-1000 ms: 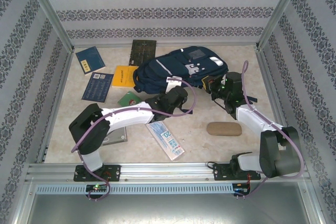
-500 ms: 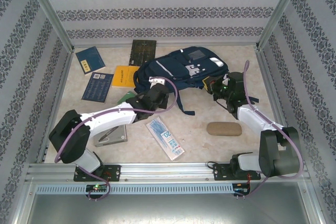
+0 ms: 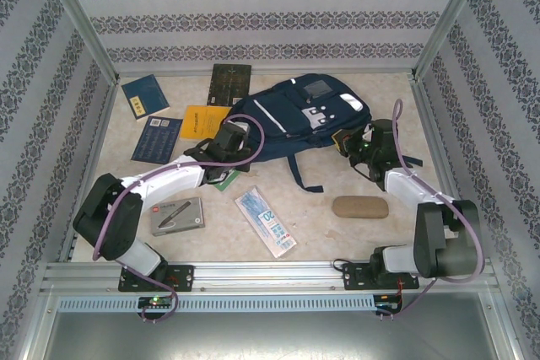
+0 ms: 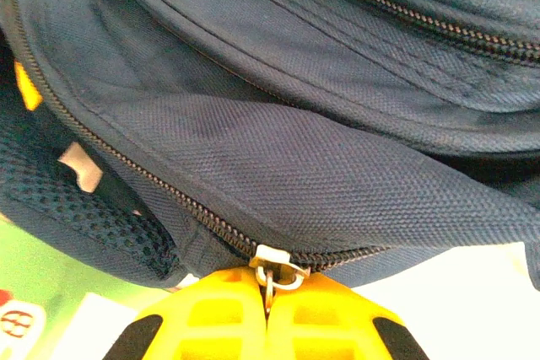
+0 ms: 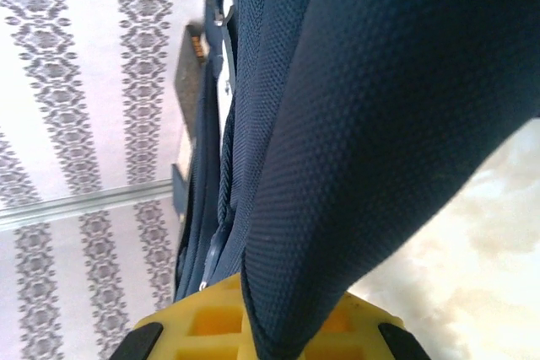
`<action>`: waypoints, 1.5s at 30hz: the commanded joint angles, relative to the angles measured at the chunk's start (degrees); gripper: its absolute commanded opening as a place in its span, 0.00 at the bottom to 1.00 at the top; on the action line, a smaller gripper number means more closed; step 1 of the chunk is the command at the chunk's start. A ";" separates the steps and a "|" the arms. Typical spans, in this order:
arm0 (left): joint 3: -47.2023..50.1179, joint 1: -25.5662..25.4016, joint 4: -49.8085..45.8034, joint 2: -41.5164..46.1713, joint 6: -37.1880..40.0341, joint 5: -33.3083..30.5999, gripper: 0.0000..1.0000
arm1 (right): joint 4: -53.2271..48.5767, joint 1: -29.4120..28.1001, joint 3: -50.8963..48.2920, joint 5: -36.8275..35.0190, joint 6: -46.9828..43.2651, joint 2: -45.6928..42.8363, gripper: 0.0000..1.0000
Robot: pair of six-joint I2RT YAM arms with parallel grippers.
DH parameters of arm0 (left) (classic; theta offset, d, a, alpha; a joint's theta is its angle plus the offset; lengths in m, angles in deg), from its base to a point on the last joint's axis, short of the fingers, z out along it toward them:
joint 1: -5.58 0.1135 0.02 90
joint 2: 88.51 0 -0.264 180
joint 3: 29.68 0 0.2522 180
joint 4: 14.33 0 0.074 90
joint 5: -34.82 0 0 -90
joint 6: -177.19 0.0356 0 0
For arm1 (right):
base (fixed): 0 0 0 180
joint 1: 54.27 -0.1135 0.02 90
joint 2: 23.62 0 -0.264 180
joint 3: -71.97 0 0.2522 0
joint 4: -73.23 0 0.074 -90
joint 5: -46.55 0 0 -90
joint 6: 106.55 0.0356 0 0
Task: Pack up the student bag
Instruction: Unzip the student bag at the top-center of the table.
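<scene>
Beige marbled table [image 3: 337, 242], patterned walls [image 3: 253, 6]. The student bag [image 3: 295, 115] lies toward twelve o'clock. Close up, the left gripper [image 4: 268, 297] pinches its zipper pull [image 4: 272, 271] (small, silver), and the right gripper [image 5: 278, 326], at three o'clock, clamps bag fabric.

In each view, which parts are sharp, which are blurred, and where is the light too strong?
Top view: even light, soft shadows beside the bag, nothing blurred. Left wrist view: the bag's weave and the zipper pull are sharp; the table at lower right is washed out white. Right wrist view: the weave is sharp, the table also overexposed.
</scene>
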 commanded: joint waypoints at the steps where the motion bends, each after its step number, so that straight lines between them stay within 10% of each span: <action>1: -0.68 0.19 -3.12 -0.26 2.08 6.98 0.00 | -0.26 3.75 4.59 -3.51 -7.32 2.74 0.00; 17: -13.22 -11.52 -1.86 -11.66 -2.51 17.13 0.00 | -29.54 8.14 21.13 -11.54 -20.73 9.75 0.53; 29: -17.57 -12.65 -4.90 -15.62 -1.47 17.04 0.00 | -31.11 -4.00 6.03 -11.05 -10.99 -6.92 0.55; 40: -17.22 -12.87 -6.32 -15.36 -1.22 16.74 0.00 | -16.56 -17.81 5.53 -7.17 1.58 2.37 0.56; 45: -17.92 -12.97 -7.82 -15.36 -0.92 15.72 0.00 | -16.11 -18.88 6.90 -8.95 1.18 4.94 0.41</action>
